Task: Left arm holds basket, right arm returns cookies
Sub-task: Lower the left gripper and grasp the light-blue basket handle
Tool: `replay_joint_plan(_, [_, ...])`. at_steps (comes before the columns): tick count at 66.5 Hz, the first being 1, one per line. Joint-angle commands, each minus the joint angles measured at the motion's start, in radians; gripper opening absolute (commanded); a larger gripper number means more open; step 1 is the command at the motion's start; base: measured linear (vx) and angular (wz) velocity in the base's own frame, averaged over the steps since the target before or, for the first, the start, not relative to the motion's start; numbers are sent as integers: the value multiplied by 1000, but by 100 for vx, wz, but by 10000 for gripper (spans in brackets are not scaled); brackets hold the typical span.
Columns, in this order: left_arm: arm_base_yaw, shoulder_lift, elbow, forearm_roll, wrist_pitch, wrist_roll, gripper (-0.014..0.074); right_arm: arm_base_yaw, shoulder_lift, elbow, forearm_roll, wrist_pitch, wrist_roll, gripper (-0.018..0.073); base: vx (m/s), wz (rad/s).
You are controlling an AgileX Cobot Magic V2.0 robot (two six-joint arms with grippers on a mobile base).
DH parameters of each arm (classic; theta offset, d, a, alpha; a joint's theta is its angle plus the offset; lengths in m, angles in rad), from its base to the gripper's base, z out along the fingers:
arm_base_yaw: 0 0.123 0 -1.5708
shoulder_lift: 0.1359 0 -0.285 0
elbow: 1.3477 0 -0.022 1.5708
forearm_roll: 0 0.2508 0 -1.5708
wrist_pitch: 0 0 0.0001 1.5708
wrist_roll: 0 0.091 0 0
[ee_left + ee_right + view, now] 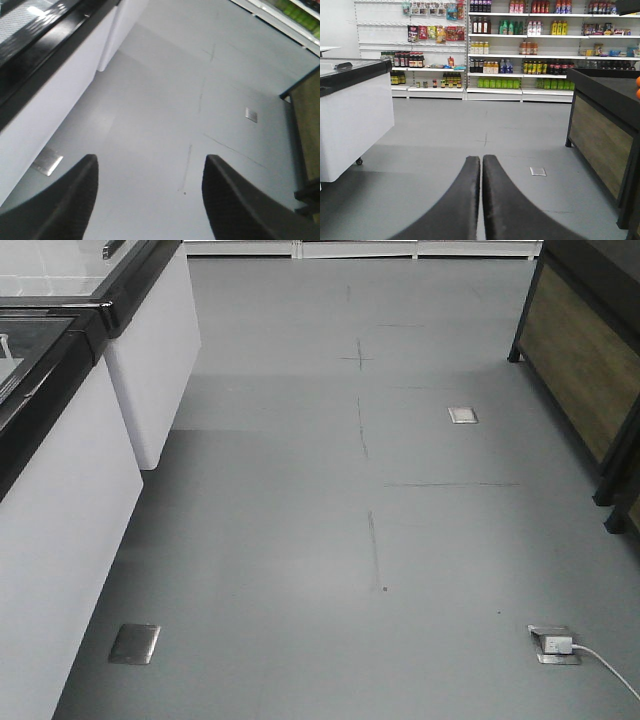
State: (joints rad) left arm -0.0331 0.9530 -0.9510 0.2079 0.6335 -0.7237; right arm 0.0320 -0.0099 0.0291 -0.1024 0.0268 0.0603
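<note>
Black fingers (75,200) of the left gripper (150,200) stand wide apart with only grey floor (165,100) between them, a white cabinet (45,105) running along to their left and a metal floor plate (48,162) just beyond the left fingertip. Over on the right gripper (481,200), the two fingers (455,210) are pressed together on nothing, pointing toward stocked shelves (520,50) far ahead, with a wheeled white freezer (355,115) to their left and a dark wood-panelled counter (600,130) to their right. Neither basket nor cookies shows in any view, so I cannot tell where they lie.
</note>
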Motion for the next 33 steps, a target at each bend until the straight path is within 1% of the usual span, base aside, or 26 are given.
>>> replay_joint_plan(1, [74, 64, -165, -18, 65, -12, 428, -2, -13, 3, -2, -75, -4, -8, 0, 0])
replay_joint_plan(6, [164, 108, -250, -88, 126, 40, 428, -2, -14, 3, -2, -75, -4, -8, 0, 0])
replay_joint_plan(8, [203, 122, -287, -138, 141, 62, 428, -2, -14, 3, -2, -75, -4, -8, 0, 0])
replay_joint_plan(11, [276, 146, -326, -208, 162, 131, 428, -2, -14, 3, -2, -75, -4, -8, 0, 0])
replay_joint_plan(14, [342, 163, -362, -298, 182, 205, 428, -2, -14, 3, -2, -75, -4, -8, 0, 0])
replay_joint_plan(16, [399, 176, -379, -347, 193, 243, 428, -2, -14, 3, -2, -75, -4, -8, 0, 0])
replay_joint_plan(21, [517, 197, -410, -483, 214, 332, 428, -2, -14, 3, -2, -75, -4, -8, 0, 0])
replay_joint_plan(22, [552, 202, -413, -519, 216, 348, 428, -2, -14, 3, -2, -75, -4, -8, 0, 0])
replay_joint_plan(24, [611, 210, -417, -554, 222, 378, 428, -2, -14, 3, -2, -75, -4, -8, 0, 0])
replay_joint_plan(25, [634, 214, -418, -590, 222, 402, 428, -2, -14, 3, -2, -75, -4, -8, 0, 0])
replay_joint_plan(28, [702, 227, -418, -662, 229, 463, 428, -2, -14, 3, -2, -75, -4, -8, 0, 0])
replay_joint_plan(29, [723, 231, -418, -699, 230, 472, 428, -2, -14, 3, -2, -75, -4, -8, 0, 0])
replay_joint_plan(32, [795, 253, -418, -777, 238, 539, 428, -2, -14, 3, -2, -75, -4, -8, 0, 0])
replay_joint_plan(33, [814, 259, -418, -790, 240, 559, 428, -2, -14, 3, -2, -75, -4, -8, 0, 0])
